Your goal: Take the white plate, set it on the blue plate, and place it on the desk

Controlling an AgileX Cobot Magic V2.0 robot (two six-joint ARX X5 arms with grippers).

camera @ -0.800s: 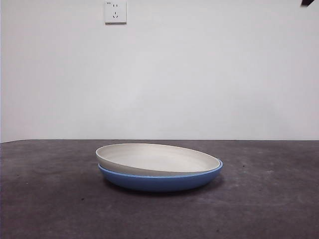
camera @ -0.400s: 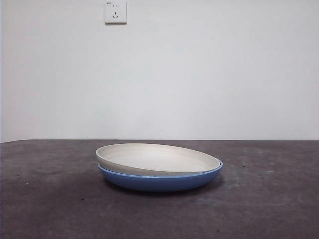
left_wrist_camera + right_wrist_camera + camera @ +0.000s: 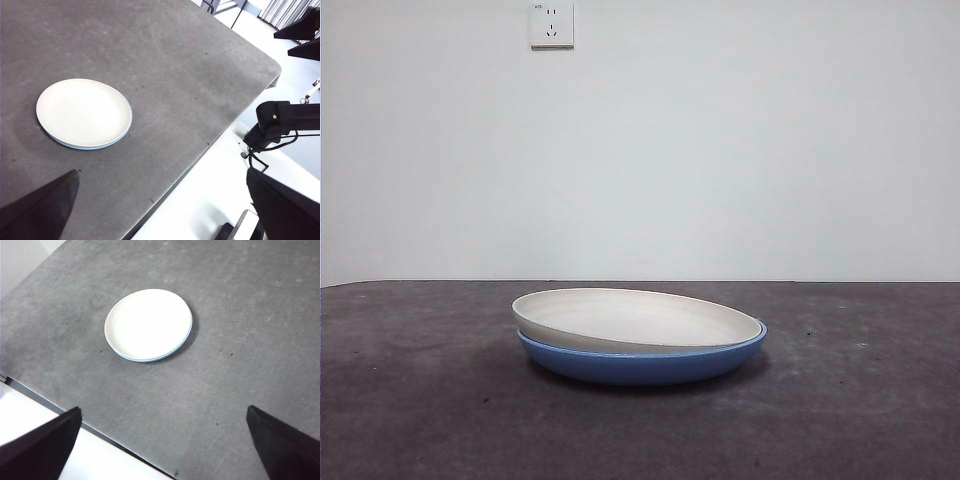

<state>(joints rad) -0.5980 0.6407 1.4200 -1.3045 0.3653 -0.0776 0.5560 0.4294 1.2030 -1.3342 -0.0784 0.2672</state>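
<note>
The white plate (image 3: 640, 318) lies in the blue plate (image 3: 640, 368) at the middle of the desk (image 3: 860, 420), sitting a little askew with its left rim raised. The left wrist view shows the white plate (image 3: 82, 112) with a thin blue rim (image 3: 128, 125) around it. So does the right wrist view, with the white plate (image 3: 147, 322) and a blue edge (image 3: 150, 360). My left gripper (image 3: 162, 172) is open and empty, high above and well away from the plates. My right gripper (image 3: 164, 409) is open and empty, also high and away. Neither gripper shows in the front view.
A wall socket (image 3: 551, 24) is on the white wall behind the desk. The left wrist view shows the desk's rounded corner (image 3: 272, 67) and a black part of the other arm (image 3: 275, 122) beyond the desk's edge.
A black arm tip at the front view's top right corner one second ago has left the picture. The plates have not moved.
</note>
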